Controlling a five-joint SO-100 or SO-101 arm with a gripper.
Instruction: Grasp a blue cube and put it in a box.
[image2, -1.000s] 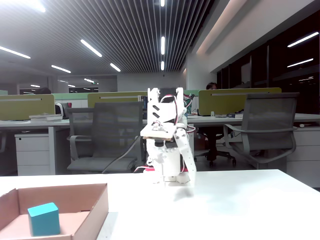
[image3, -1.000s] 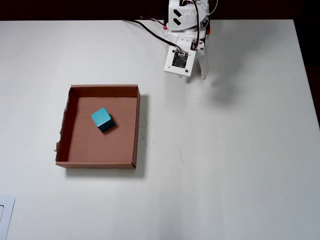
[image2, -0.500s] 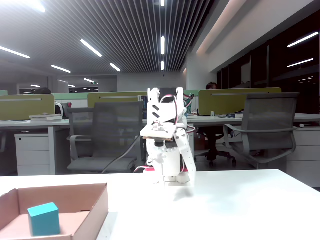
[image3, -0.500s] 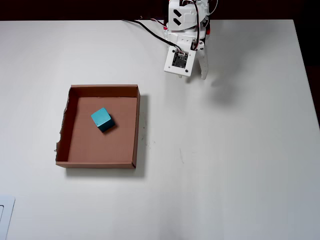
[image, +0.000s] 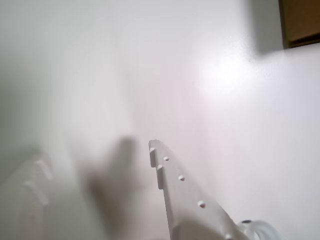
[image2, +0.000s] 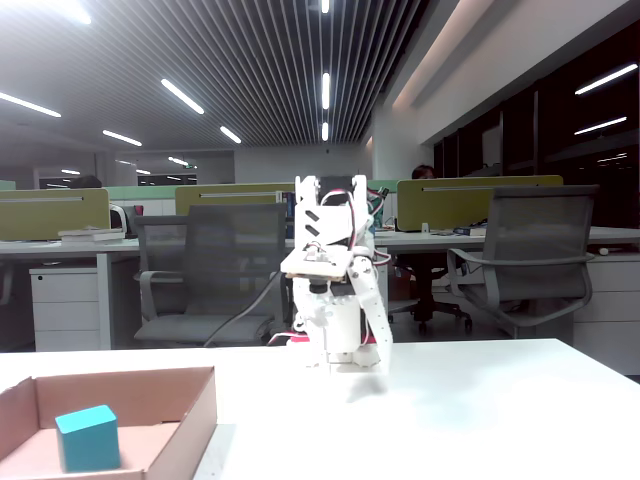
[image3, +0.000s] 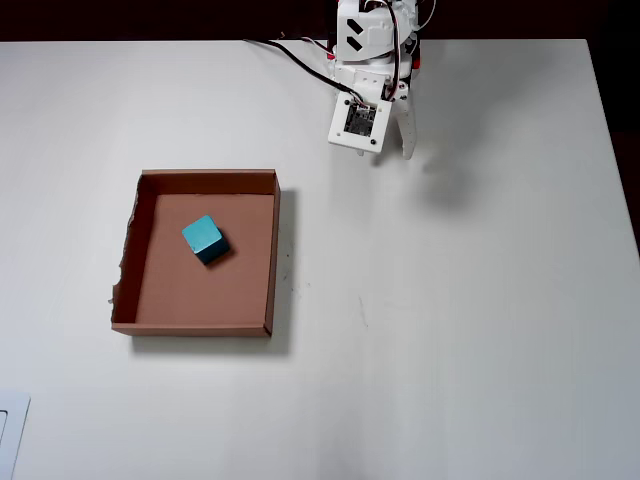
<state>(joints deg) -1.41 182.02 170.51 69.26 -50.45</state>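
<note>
I count one small cyan-blue matte cube (image3: 205, 239), one wide, shallow brown cardboard box (image3: 273, 250) with low walls and no lid, and one white arm with a single claw (image3: 400, 148).

Starting from the left of the overhead view: the box sits on the white tabletop (image3: 460, 300) toward its left side, roughly midway between the far and near edges. The cube lies on the box floor, in the upper-middle part, turned at an angle to the walls and touching none of them. In the fixed view I see the same cube (image2: 88, 438) resting inside the box (image2: 203, 412) at the lower left of the picture, the near wall of the box rising beside it.

Further right, the arm is folded up at the far edge of the tabletop, a little right of centre in the overhead view, its cables trailing off toward the left along that edge. The claw hangs just above the surface there, well apart from the box and the cube, which lie to its left and nearer to the camera side of the tabletop.

In the wrist view I make out one white finger (image: 185, 200) with small studs, a blurred second one at the left, a clear gap between them and bare tabletop below; the claw (image: 95, 160) stands parted and grips nothing. A corner of the box (image: 300, 22) shows at the top right of that view.
</note>
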